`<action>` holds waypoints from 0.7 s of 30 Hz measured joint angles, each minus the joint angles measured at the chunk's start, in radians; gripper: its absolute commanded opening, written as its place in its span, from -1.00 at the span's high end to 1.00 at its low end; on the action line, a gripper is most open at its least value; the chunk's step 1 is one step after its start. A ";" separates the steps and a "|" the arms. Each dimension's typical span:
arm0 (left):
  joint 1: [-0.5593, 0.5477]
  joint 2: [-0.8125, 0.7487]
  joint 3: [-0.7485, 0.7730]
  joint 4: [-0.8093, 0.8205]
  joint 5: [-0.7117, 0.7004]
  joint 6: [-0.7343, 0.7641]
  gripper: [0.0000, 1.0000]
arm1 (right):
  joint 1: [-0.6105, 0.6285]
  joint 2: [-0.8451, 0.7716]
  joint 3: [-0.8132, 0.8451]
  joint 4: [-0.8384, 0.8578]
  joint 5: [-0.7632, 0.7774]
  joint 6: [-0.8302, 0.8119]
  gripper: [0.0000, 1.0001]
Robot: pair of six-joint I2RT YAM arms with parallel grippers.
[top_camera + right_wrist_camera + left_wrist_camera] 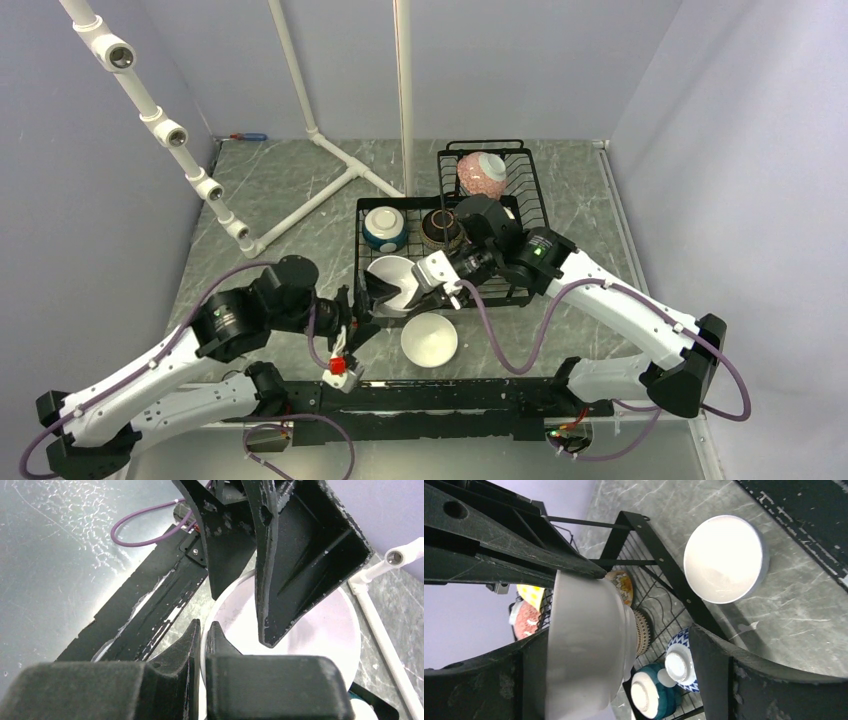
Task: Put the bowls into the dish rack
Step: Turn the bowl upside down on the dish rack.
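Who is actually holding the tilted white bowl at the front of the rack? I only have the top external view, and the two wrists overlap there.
Observer: The right fingers are shut on the rim of the white bowl, one inside and one outside.
Operator: And the left?
Observer: The left fingers stand open on either side of it, and one is clear of its foot.
Operator: Is there anything in the dish rack that I can't see?
Observer: Yes, a yellow-dotted bowl, which the left wrist view shows.
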 measured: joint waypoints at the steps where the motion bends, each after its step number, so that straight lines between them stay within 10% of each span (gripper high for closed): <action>1: -0.001 -0.025 -0.028 0.027 -0.009 -0.002 -0.92 | 0.000 0.000 -0.001 0.010 -0.001 0.010 1.00; 14: -0.023 -0.010 -0.063 0.182 -0.117 0.001 -0.92 | -0.002 -0.035 -0.034 0.159 -0.053 0.151 1.00; 16: -0.028 -0.018 -0.074 0.201 -0.136 0.012 -0.26 | -0.004 -0.035 -0.034 0.170 -0.061 0.163 1.00; 21: -0.039 -0.034 -0.076 0.216 -0.175 0.063 -0.12 | -0.014 -0.035 -0.055 0.200 -0.088 0.201 1.00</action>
